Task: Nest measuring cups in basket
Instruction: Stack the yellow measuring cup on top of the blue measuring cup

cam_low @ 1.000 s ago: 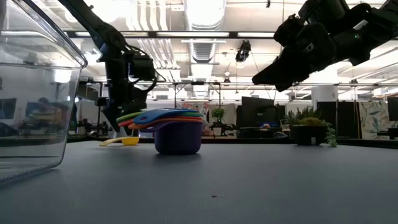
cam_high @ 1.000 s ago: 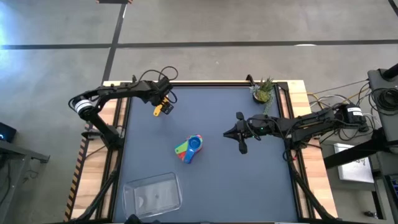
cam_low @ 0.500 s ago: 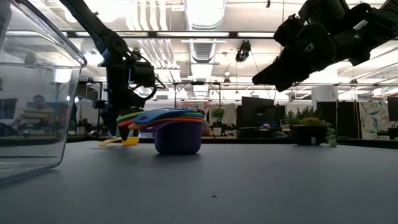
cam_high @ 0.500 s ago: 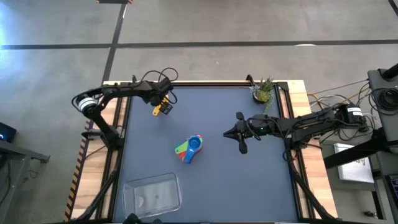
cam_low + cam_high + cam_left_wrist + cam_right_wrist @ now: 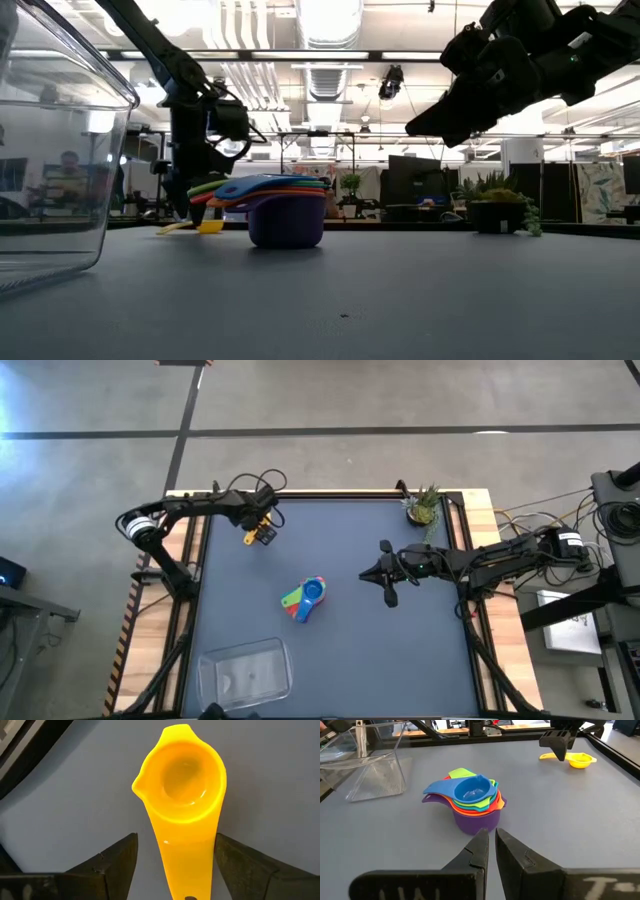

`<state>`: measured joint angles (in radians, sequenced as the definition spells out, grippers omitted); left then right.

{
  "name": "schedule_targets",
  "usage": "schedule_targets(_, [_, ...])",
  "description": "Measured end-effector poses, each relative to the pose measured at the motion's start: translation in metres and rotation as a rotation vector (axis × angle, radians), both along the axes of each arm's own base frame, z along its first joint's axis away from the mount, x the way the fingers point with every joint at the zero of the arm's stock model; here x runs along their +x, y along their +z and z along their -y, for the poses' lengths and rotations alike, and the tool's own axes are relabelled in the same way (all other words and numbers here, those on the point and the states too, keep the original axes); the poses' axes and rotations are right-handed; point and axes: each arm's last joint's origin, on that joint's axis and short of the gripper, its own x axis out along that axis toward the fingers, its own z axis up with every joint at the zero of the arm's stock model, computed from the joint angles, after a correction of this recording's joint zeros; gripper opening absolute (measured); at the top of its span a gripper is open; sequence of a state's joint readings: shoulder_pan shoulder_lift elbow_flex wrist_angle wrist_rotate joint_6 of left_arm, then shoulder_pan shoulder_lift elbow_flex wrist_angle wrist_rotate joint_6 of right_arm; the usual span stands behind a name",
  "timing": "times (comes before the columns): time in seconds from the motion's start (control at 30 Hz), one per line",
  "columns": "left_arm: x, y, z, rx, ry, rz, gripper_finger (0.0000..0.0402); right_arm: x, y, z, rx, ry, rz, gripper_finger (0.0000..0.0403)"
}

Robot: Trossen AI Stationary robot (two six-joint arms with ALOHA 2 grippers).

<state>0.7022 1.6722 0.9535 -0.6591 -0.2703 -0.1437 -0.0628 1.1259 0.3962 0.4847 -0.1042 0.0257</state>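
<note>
Left gripper (image 5: pixel 262 532) down over the yellow cup (image 5: pixel 254 537), the stack and basket waiting on the desk.

Starting at the left: the left gripper sits at the desk's far-left corner, fingers (image 5: pixel 112 862) apart, one on each side of the yellow cup's handle, and from the wrist view they look just clear of the plastic, though contact is hard to call. The cup lies flat on the desk (image 5: pixel 400 650), bowl up. The clear basket (image 5: pixel 246 671) rests by the near edge, towards the near-left corner. Around mid-desk stands the nested stack (image 5: pixel 304 599), purple at the bottom, blue on top, apart from both grippers. Further right, the right gripper (image 5: pixel 388 590) hangs above the desk with its fingers nearly together, holding nothing. A small potted plant (image 5: pixel 424 506) stands at the far-right corner.
</note>
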Motion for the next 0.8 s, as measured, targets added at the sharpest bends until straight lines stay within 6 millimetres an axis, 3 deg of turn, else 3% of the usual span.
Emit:
schedule_targets(0.27, [0.001, 0.0, 0.007, -0.026, -0.041, -0.041, 0.0221, 0.0, 0.0, 0.0, 0.004, -0.001, 0.0, 0.0023])
schedule_targets(0.43, [0.007, 0.015, 0.003, -0.023, -0.049, -0.049, 0.0217, 0.0, 0.0, 0.0, 0.002, -0.001, 0.0, 0.0023])
schedule_targets(0.63, [0.027, 0.04, 0.003, 0.022, -0.118, -0.004, 0.0217, 0.0, 0.0, 0.0, 0.0, -0.001, 0.0, 0.0023])
schedule_targets(0.8, [0.043, 0.037, 0.002, 0.001, -0.172, -0.025, 0.0217, 0.0, 0.0, 0.0, 0.001, -0.001, 0.0, 0.0023])
